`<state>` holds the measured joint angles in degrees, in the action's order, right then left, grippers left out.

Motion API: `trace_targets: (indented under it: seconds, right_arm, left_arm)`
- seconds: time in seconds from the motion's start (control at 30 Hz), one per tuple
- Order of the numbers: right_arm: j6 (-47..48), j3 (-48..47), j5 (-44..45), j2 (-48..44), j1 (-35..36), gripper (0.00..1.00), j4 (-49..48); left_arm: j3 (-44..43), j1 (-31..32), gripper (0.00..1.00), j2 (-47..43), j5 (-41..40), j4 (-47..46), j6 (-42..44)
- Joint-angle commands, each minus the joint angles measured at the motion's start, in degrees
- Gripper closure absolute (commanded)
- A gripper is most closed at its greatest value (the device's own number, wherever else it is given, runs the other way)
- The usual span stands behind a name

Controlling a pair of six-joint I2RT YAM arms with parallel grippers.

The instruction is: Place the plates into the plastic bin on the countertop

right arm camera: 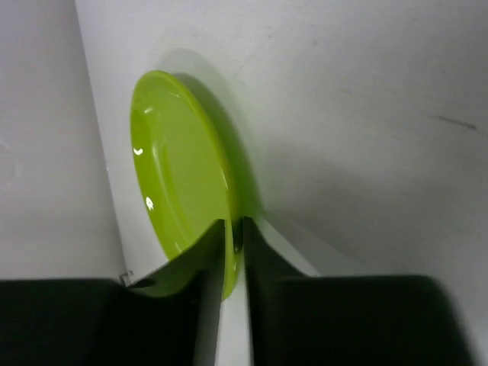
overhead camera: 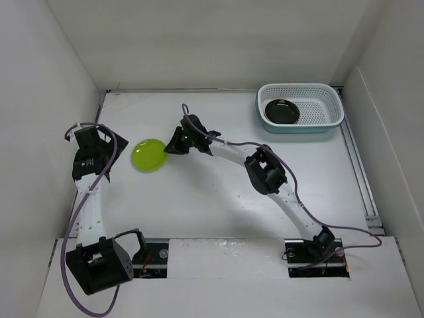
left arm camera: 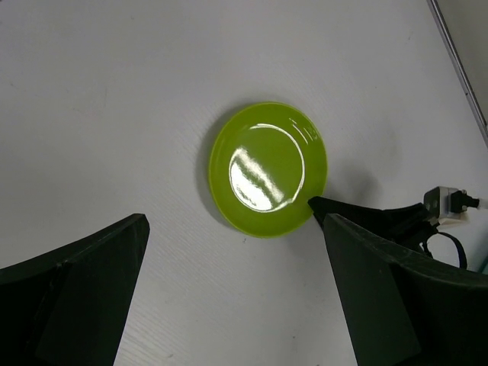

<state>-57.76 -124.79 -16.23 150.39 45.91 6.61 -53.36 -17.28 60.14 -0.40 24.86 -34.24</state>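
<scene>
A lime green plate lies on the white countertop, left of centre. My right gripper is shut on its right rim, one finger above and one below, as the right wrist view shows with the plate. My left gripper is open and empty just left of the plate; in the left wrist view the plate lies ahead of its jaws. The white plastic bin stands at the back right with one glossy black plate inside. The other plates are out of view.
White walls close in the countertop on the left, back and right. The right arm stretches diagonally across the middle of the countertop. A metal rail runs along the right edge.
</scene>
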Motion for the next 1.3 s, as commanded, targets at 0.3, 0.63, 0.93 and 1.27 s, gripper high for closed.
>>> trace_targets:
  seconds: [0.3, 0.63, 0.93, 1.27]
  right_arm:
    - [1.33, 3.05, 3.22, -13.87, -4.14, 1.00, 3.76]
    - [13.10, 15.27, 8.48, -36.29, -20.67, 1.00, 14.30]
    - [13.82, 30.13, 5.68, -46.24, -45.02, 1.00, 8.95]
    - [13.81, 22.33, 3.05, -34.64, -52.77, 1.00, 11.22]
  left_arm:
    - [0.89, -0.04, 0.00, -1.60, 7.32, -3.42, 3.20]
    - [3.70, 2.25, 0.00, 1.47, 21.49, -8.77, 6.29]
    - [4.23, 2.25, 0.00, 2.09, 24.66, -9.83, 6.81]
    - [4.23, 2.25, 0.00, 2.09, 25.37, -10.36, 6.82]
